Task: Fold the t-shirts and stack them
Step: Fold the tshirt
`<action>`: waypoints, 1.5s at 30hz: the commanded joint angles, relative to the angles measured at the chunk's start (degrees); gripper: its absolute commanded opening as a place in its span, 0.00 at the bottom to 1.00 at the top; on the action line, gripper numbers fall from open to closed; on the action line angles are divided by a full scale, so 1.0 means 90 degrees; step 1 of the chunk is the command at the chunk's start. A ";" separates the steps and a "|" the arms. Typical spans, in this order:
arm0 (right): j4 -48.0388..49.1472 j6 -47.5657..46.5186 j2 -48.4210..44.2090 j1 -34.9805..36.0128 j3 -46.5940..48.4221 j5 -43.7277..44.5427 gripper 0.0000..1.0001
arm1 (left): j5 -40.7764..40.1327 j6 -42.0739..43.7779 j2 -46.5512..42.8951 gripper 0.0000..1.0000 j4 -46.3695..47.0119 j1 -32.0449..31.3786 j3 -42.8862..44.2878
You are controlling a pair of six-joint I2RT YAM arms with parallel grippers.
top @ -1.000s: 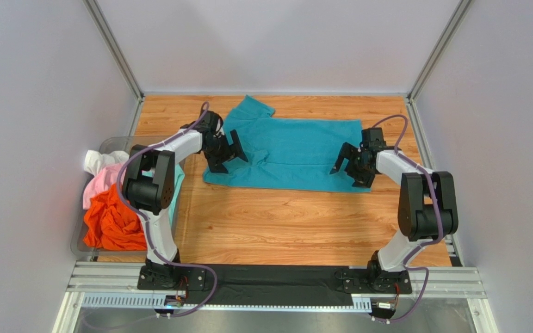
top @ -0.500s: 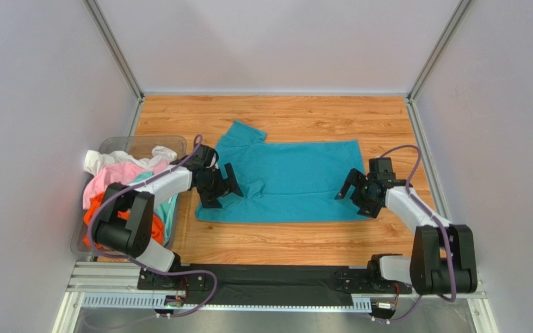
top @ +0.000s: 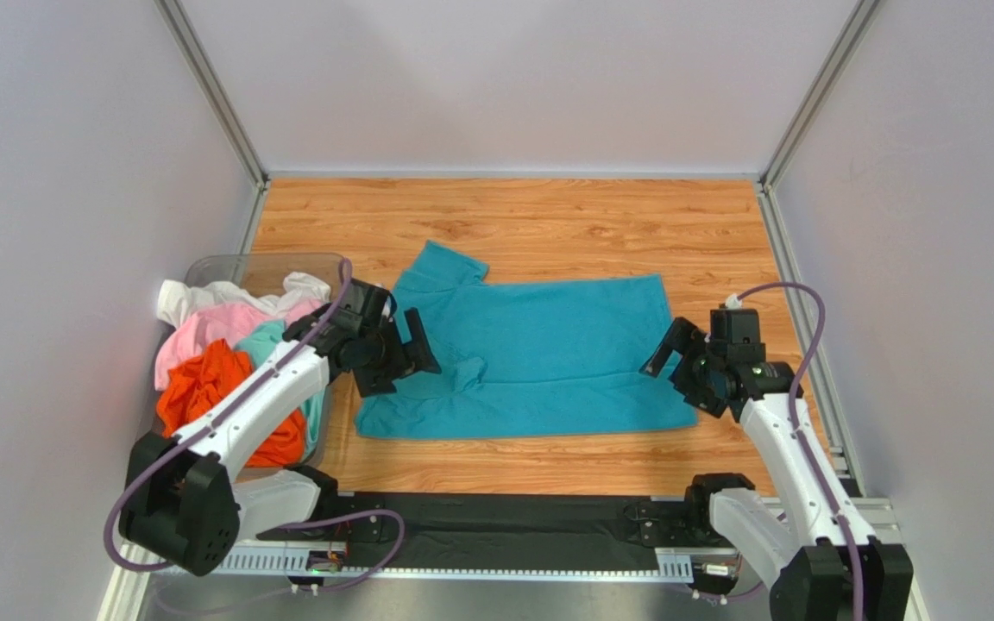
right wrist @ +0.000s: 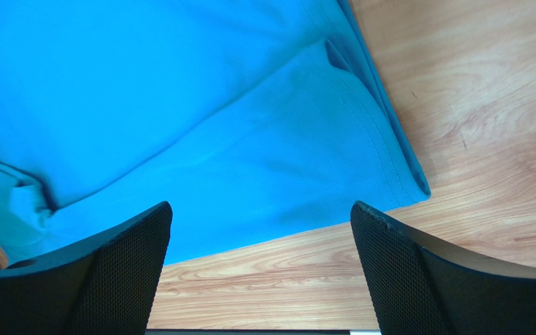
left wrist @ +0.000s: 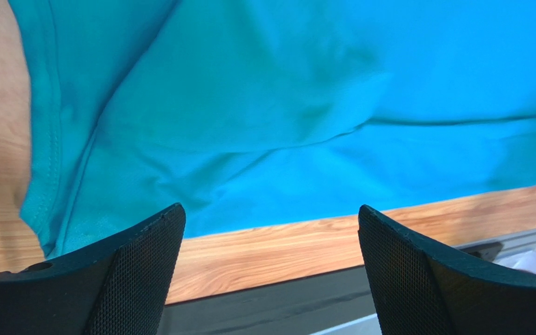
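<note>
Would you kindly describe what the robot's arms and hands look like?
The left arm and right arm have white links and black joints, each with a looping purple cable. The left hand and right hand are black, with broad, mesh-textured fingers.

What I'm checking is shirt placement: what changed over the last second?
The left pincer and right pincer drew back toward the near edge, and the teal shirt slid nearer with them. Both stayed open; the pile in the bin stayed put.
</note>
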 commanded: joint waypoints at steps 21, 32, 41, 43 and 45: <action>0.0479 -0.0956 0.1205 -0.0022 0.1345 0.0227 1.00 | -0.1227 0.1222 0.7302 0.95 -0.2100 0.0891 0.9671; 0.0606 -0.0995 0.1431 -0.0022 0.1199 0.0169 1.00 | -0.0885 0.1037 0.8525 0.82 -0.0859 0.1096 0.9898; 0.0606 -0.1005 0.1567 -0.0022 0.1199 0.0168 1.00 | -0.1197 0.1222 0.8749 0.51 -0.0703 0.1096 0.9888; 0.0606 -0.0995 0.1596 -0.0022 0.1208 0.0217 1.00 | -0.1119 0.1242 0.8798 0.40 -0.0742 0.1087 0.9869; 0.0615 -0.0995 0.1626 -0.0032 0.1218 0.0227 1.00 | -0.1099 0.1261 0.8818 0.35 -0.0810 0.1087 0.9839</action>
